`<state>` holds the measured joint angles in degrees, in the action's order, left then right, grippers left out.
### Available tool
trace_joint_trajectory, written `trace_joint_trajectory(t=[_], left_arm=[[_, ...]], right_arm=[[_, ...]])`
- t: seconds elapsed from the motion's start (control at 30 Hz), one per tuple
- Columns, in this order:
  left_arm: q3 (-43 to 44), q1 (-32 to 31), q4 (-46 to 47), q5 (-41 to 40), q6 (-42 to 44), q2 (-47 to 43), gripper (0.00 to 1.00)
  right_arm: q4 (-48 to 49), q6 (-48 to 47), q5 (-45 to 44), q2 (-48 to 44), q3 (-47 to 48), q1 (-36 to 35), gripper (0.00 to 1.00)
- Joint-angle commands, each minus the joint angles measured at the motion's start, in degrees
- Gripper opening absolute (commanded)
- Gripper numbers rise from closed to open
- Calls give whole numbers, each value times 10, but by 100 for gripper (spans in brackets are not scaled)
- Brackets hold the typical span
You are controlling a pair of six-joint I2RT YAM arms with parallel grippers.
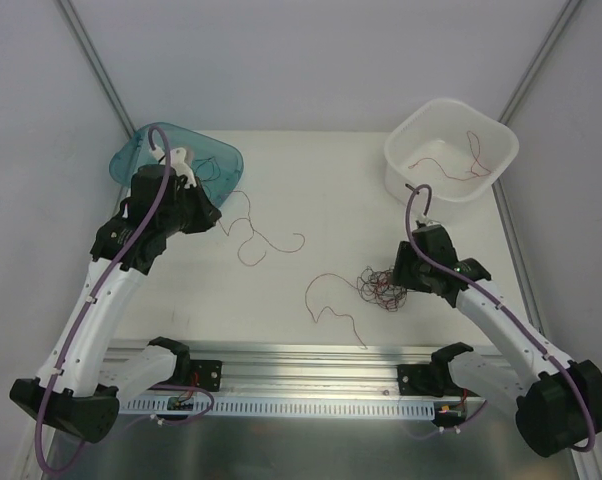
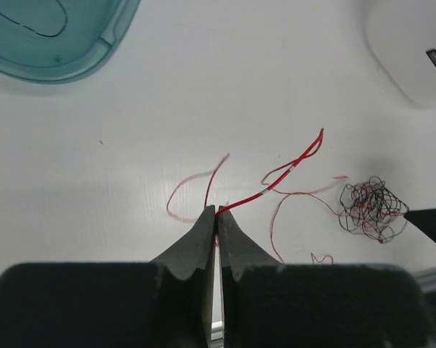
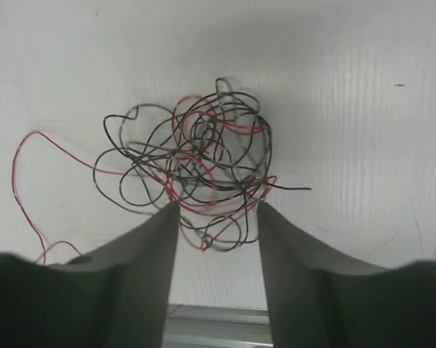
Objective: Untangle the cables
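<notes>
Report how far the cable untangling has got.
Done: one red strand lies in the white bin, and a dark strand in the teal bin. In hand: the left pincer is shut on a second red strand trailing across the table; the right pincer is open at the tangle. Left: that red-and-black ball is knotted.
</notes>
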<state>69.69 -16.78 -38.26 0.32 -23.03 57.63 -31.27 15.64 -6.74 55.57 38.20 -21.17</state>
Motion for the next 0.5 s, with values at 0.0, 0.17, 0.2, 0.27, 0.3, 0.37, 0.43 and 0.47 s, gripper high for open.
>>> trace_joint_trajectory(t=[0.0, 0.17, 0.2, 0.27, 0.3, 0.37, 0.43, 0.47], left_arm=[[-6, 2, 13, 116, 44, -1, 0], [-35, 0, 32, 172, 132, 5, 0], [-39, -1, 40, 189, 144, 5, 0], [-50, -4, 49, 209, 174, 3, 0], [-54, -5, 55, 218, 182, 2, 0], [-77, -10, 85, 262, 195, 0, 0], [-112, -19, 129, 295, 205, -8, 0], [-124, -22, 143, 303, 207, -11, 0]], right_arm=[[24, -50, 56, -5, 28, -45, 54], [30, -106, 58, -31, 77, -133, 82], [35, -114, 60, -33, 93, -148, 85], [51, -133, 87, -28, 107, -172, 93], [78, -149, 100, -24, 113, -194, 95], [129, -154, 135, -5, 123, -221, 98], [159, -182, 170, 15, 139, -237, 100], [181, -189, 182, 40, 147, -249, 99]])
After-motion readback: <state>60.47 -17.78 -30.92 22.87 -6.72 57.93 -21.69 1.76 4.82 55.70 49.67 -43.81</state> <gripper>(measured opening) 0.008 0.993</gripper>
